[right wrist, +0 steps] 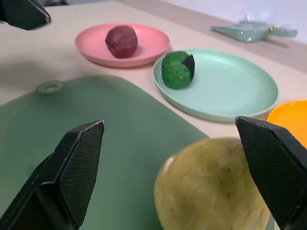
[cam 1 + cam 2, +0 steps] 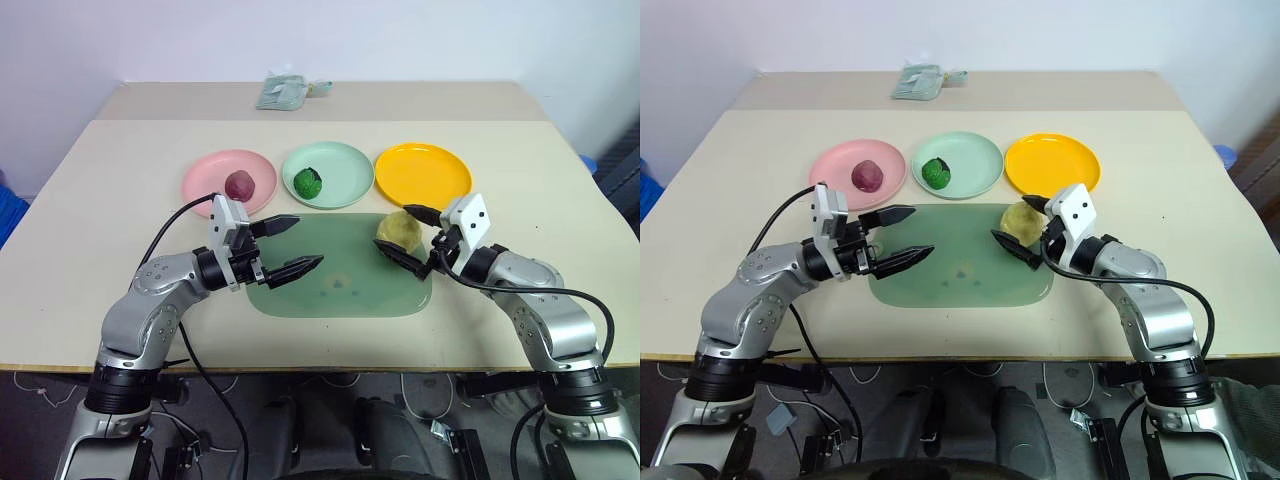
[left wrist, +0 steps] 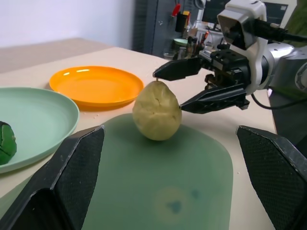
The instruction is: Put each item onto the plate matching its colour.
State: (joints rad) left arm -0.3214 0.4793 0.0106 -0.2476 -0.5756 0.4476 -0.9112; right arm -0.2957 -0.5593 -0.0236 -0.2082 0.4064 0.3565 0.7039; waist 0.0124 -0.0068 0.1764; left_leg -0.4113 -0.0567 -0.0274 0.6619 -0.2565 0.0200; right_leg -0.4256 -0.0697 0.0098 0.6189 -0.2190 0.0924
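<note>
While the red-purple fruit (image 2: 239,184) sits on the pink plate (image 2: 205,172) and the green lump (image 2: 307,182) on the mint plate (image 2: 345,165), the pear (image 2: 399,230) remains on the mat's (image 2: 330,290) two-o'clock corner, seven o'clock of the empty yellow plate (image 2: 423,172), between the wide-open right gripper's (image 2: 412,238) fingers, ungrasped, the left gripper (image 2: 285,246) wide and empty.

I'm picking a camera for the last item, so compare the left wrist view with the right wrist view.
Left wrist view alone: the open right pincer around the pale yellow toy pear, most of the bright yellow-orange plastic plate.

Right wrist view alone: the dark red-purple round fruit on the pink plastic plate, a teal pouch behind.

Both: pear, translucent green mat, mint green plate, dark green bumpy lump.
</note>
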